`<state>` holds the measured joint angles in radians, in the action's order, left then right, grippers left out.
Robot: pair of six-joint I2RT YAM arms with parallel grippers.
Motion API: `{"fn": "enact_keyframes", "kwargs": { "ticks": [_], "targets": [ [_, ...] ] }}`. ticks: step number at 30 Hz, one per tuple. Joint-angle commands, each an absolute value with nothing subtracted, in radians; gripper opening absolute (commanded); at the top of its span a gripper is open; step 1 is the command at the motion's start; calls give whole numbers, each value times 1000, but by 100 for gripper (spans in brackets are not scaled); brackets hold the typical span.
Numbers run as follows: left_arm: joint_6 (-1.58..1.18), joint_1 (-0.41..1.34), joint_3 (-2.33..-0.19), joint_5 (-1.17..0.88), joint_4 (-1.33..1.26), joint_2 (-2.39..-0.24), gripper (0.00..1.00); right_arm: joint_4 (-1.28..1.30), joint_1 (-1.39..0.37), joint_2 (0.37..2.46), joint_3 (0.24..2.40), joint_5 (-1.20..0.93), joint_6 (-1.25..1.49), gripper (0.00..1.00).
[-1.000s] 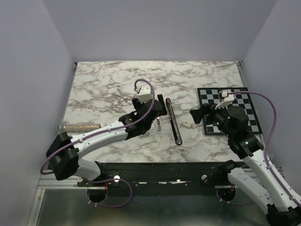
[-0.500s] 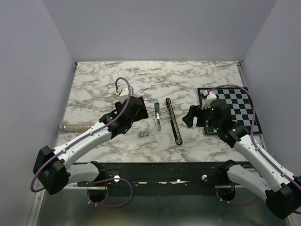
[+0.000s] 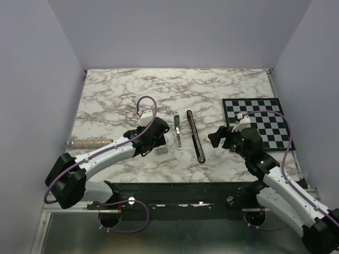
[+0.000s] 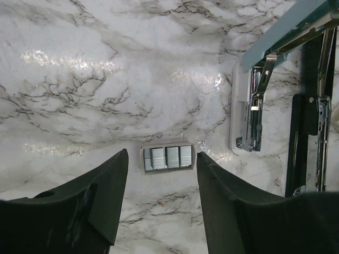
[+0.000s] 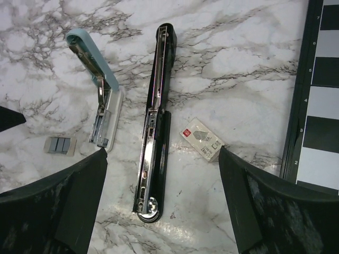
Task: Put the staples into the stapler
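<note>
The staples [image 4: 167, 157] are a short grey block in a small pale holder on the marble, also visible in the top view [image 3: 162, 151] and the right wrist view [image 5: 59, 145]. My left gripper [image 4: 162, 172] hangs over them, open, its dark fingers [image 4: 100, 201] on either side of the holder and apart from it. The stapler [image 5: 153, 121] is slim and black, lying opened flat with its silvery channel up [image 3: 195, 136]. My right gripper [image 5: 162, 153] is open above the small white staple box, holding nothing.
An opened white and teal stapler [image 3: 178, 132] lies between the staples and the black stapler. A small white staple box [image 5: 201, 138] sits right of the black stapler. A checkerboard [image 3: 259, 124] is at the right, a clear tube [image 3: 90, 143] at the left.
My left arm swung left, then came back toward the staples, and its jaws have narrowed around them. My right arm came down lower, above the small white staple box.
</note>
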<state>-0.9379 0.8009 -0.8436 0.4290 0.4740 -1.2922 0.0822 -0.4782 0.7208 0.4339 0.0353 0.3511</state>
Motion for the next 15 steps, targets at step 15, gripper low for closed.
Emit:
{"fn": "enact_keyframes", "kwargs": {
  "ticks": [15],
  "targets": [
    [-1020,850,-910,454,575,-1439,44,-97,-520,617,344,104,400,100]
  ]
}}
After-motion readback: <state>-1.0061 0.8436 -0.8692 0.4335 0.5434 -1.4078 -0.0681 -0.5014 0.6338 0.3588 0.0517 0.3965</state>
